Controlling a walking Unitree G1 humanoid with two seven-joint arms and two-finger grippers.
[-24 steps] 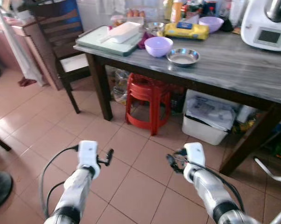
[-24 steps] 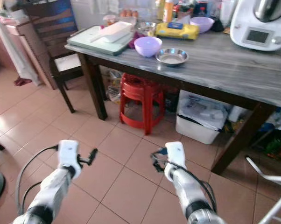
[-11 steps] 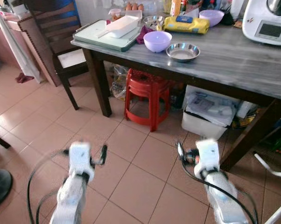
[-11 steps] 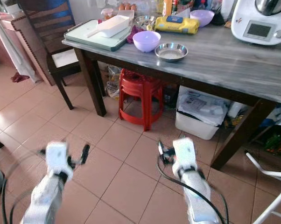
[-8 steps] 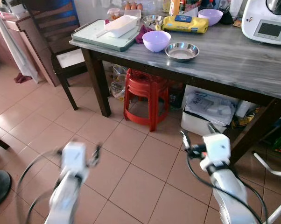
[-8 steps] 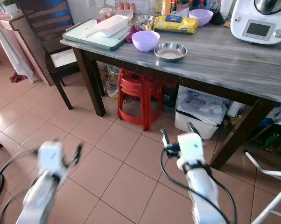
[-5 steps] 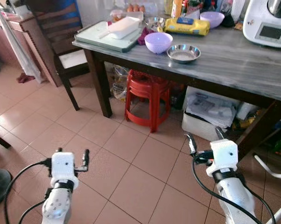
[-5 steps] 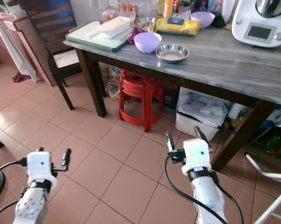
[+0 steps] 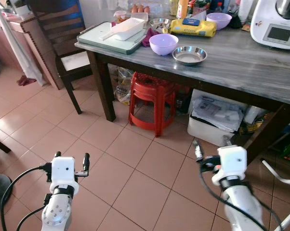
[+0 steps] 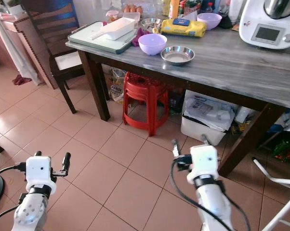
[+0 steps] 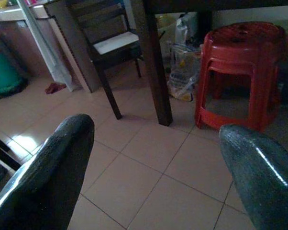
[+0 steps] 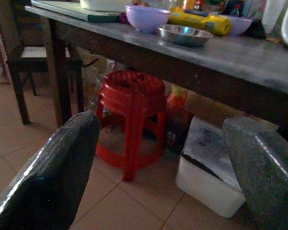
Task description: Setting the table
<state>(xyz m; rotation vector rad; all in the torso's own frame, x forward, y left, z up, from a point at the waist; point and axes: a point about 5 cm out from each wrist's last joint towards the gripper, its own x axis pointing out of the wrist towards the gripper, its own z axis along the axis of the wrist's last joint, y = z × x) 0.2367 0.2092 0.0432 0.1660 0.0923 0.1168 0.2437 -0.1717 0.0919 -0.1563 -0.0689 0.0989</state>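
Note:
A grey wooden table (image 9: 251, 62) stands ahead of me. On it are a purple bowl (image 9: 163, 43), a shallow steel dish (image 9: 189, 55), a second purple bowl (image 9: 218, 19) at the back, and a white tray (image 9: 127, 28) on a green board. Over the tiled floor at about tabletop height, well short of the table, my left gripper (image 9: 71, 158) stands open and holds nothing. My right gripper (image 10: 189, 143) hangs near the table's front right leg, also open and holding nothing. The right wrist view looks up at the purple bowl (image 12: 146, 17) and the steel dish (image 12: 184, 35).
A red plastic stool (image 9: 152, 98) and a white bin (image 9: 216, 120) sit under the table. A dark chair (image 9: 68, 48) stands at its left end. A yellow packet (image 9: 192, 27) and a white appliance (image 9: 279, 24) occupy the back of the tabletop.
Both arms have risen, and the grippers now point forward with fingers spread. The camera has shifted slightly; the table's things have not moved.

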